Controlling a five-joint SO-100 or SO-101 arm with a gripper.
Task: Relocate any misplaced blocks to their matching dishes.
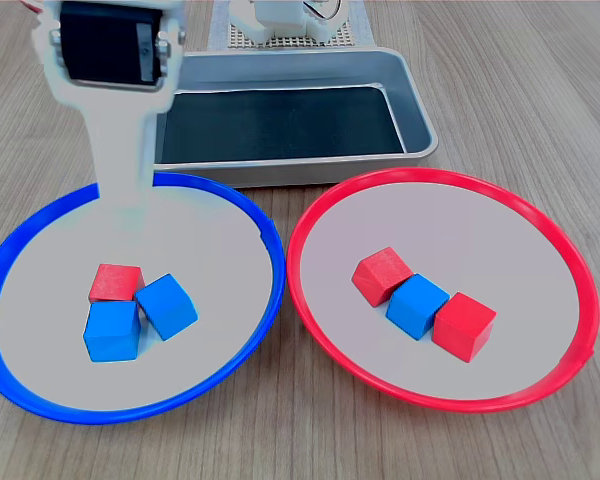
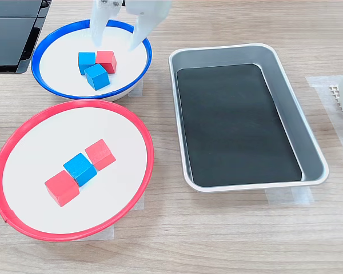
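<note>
We see the white plastic gripper (image 2: 117,41) hanging over the far part of the large round blue-rimmed plate (image 2: 46,85) in the second exterior view, its two fingers spread apart with nothing between them, tips above the plate's pale centre and clear of the cubes. In that plate sit three small glossy cubes bunched together: one red cube (image 2: 106,60) touching a blue cube (image 2: 86,61), and a second blue cube (image 2: 96,77) just beside both, turned at an angle. The red-rimmed round plate (image 2: 11,142) lies beside the blue-rimmed one on the wooden table (image 2: 217,240). Across its middle three cubes stand in a touching row: a red block (image 2: 100,154), a blue block (image 2: 79,169) between, and another red block (image 2: 62,188). In the first exterior view the arm's white body (image 1: 125,150) rises from the blue-rimmed plate's far edge. The rectangular grey metal tray (image 2: 286,103) with a dark liner sits near both plates.
</note>
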